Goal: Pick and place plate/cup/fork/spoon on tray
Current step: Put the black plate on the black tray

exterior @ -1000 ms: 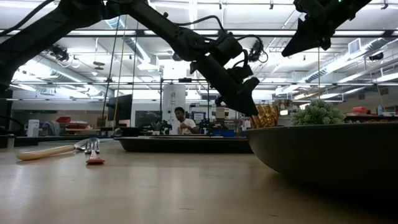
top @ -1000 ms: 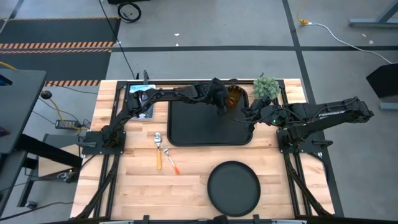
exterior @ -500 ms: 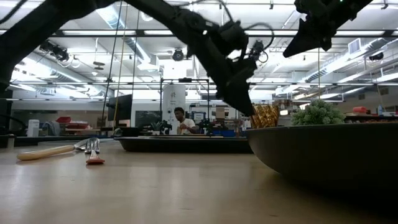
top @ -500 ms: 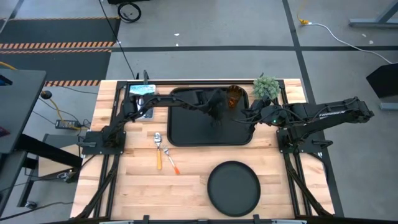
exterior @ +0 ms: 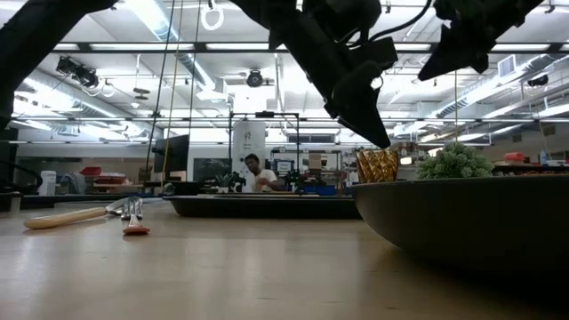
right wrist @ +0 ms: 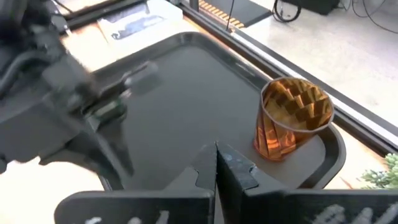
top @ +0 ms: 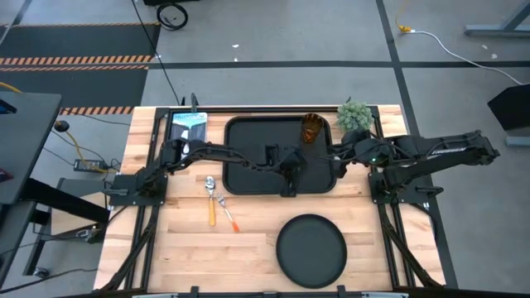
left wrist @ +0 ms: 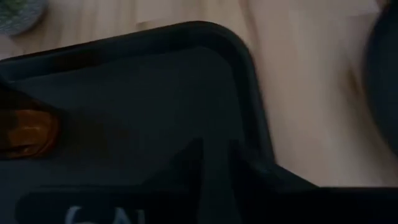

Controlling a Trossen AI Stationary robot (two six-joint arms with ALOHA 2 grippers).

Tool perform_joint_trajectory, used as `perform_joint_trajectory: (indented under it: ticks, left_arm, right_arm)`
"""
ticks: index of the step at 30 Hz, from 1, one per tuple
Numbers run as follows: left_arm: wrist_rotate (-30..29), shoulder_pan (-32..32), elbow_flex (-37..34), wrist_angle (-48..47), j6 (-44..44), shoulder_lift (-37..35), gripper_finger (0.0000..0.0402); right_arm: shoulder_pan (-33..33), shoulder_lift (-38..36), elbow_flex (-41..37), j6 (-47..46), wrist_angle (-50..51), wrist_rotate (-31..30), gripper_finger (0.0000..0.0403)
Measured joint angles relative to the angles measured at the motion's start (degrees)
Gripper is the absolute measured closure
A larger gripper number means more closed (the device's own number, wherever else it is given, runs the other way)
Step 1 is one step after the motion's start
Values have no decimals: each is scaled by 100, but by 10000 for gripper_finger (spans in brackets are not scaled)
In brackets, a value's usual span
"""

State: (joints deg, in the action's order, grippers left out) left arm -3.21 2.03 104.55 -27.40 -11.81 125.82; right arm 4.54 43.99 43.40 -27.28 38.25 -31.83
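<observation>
The see-through orange cup (top: 312,128) stands up in the back right corner of the big black tray (top: 248,170).

From the left: silver spoon (top: 210,194) and fork (top: 227,212) with orange handles lie on the wood. The left gripper (top: 290,187), slightly open, hangs over the tray's front. The round black plate (top: 311,251) sits in front. The right gripper (top: 334,155), pressed together, waits by the tray's right edge.

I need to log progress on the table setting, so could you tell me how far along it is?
Done: the cup stands upright in a far corner of the tray. In hand: nothing; the left gripper is over the tray's near part, and the right gripper waits shut at its right edge. Left: the plate, fork and spoon lie on the table.
</observation>
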Motion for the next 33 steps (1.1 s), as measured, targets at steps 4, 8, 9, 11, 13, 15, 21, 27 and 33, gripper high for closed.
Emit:
perform_joint_trajectory:
  ticks: [4,8,9,11,13,15,21,27,33]
  left_arm:
    - [-1,-100,-2,-58,0,0,340]
    - [-2,-179,-2,-61,0,0,353]
    - [-3,-199,-2,-61,0,0,356]
    - [-3,-232,-2,-50,0,0,360]
    - [-1,-258,-2,-39,0,0,362]
    - [2,-271,-4,-39,2,0,363]
    - [-19,-324,-4,-37,24,0,363]
    - [-18,-406,-4,-44,100,0,363]
    - [-19,-456,-4,-124,374,0,363]
  right_arm:
    - [0,-225,0,-1,6,0,394]
    - [0,-377,0,-1,13,-2,394]
    - [0,-402,0,-1,10,-2,394]
    - [0,-435,0,-1,21,-2,394]
    - [0,-435,0,-1,48,-2,394]
    - [0,-433,0,-13,91,-2,394]
    - [0,-429,0,-104,110,-2,394]
    - [0,-429,0,-106,139,28,394]
    - [0,-429,0,-102,135,43,394]
